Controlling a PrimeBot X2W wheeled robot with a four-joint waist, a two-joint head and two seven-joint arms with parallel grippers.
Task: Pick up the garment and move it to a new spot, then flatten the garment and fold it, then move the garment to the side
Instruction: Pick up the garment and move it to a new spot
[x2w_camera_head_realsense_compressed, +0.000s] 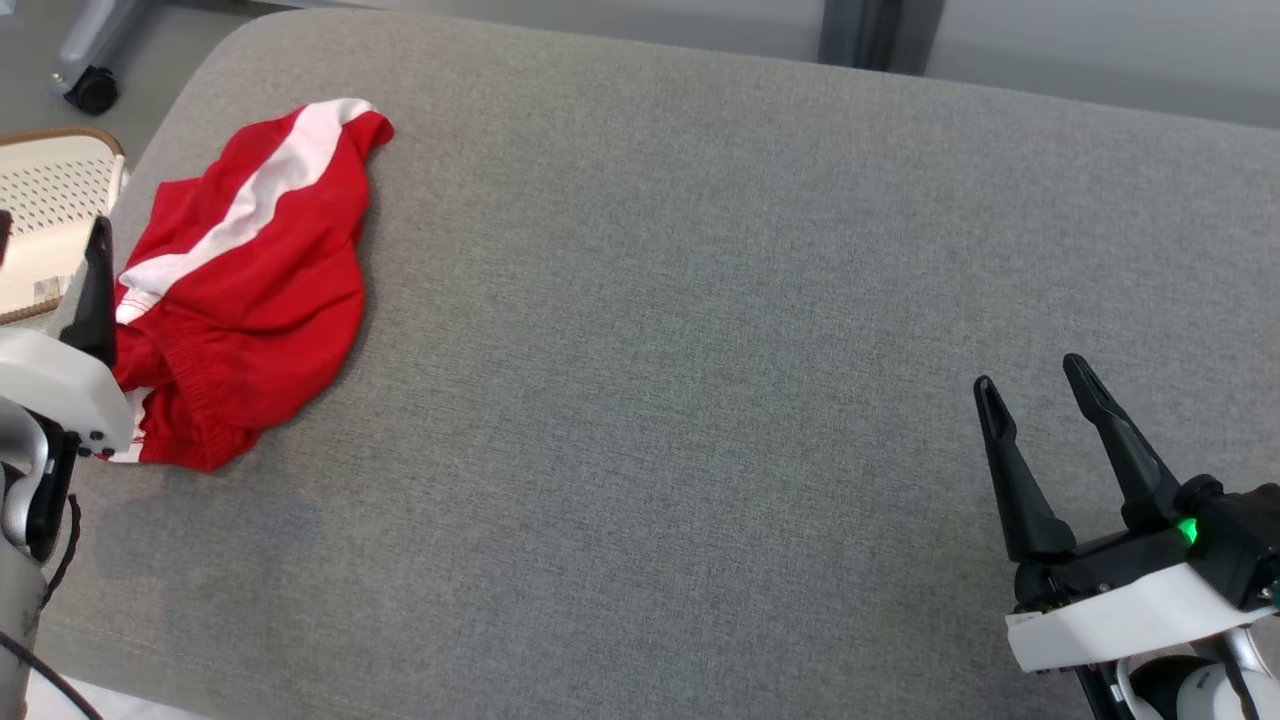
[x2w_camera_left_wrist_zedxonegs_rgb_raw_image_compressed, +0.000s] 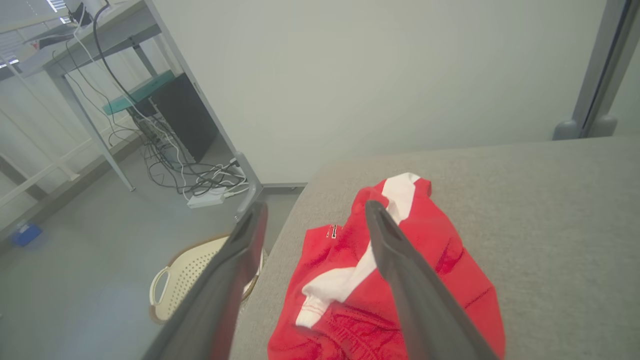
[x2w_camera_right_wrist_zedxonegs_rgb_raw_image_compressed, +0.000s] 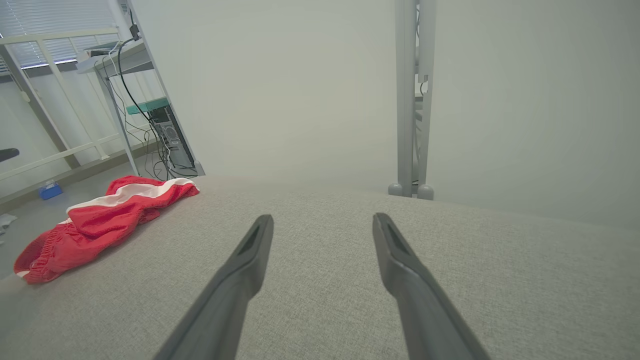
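A crumpled red garment (x2w_camera_head_realsense_compressed: 250, 300) with a white stripe lies near the left end of the grey padded table (x2w_camera_head_realsense_compressed: 700, 350). My left gripper (x2w_camera_left_wrist_zedxonegs_rgb_raw_image_compressed: 316, 207) hovers open just above the garment (x2w_camera_left_wrist_zedxonegs_rgb_raw_image_compressed: 450, 260), at its near left edge, with nothing between the fingers. One of its dark fingers (x2w_camera_head_realsense_compressed: 98, 290) shows at the table's left edge beside the cloth. My right gripper (x2w_camera_head_realsense_compressed: 1030, 375) stands open and empty at the table's near right, far from the garment. In the right wrist view the open right gripper (x2w_camera_right_wrist_zedxonegs_rgb_raw_image_compressed: 322, 219) points across bare table, with the garment (x2w_camera_right_wrist_zedxonegs_rgb_raw_image_compressed: 100, 220) off to the left.
A cream perforated basket (x2w_camera_head_realsense_compressed: 50, 200) stands on the floor just past the table's left edge, also in the left wrist view (x2w_camera_left_wrist_zedxonegs_rgb_raw_image_compressed: 185, 280). A desk with tangled cables (x2w_camera_left_wrist_zedxonegs_rgb_raw_image_compressed: 165, 150) lies beyond it. A grey post (x2w_camera_right_wrist_zedxonegs_rgb_raw_image_compressed: 412, 100) rises behind the table's far edge.
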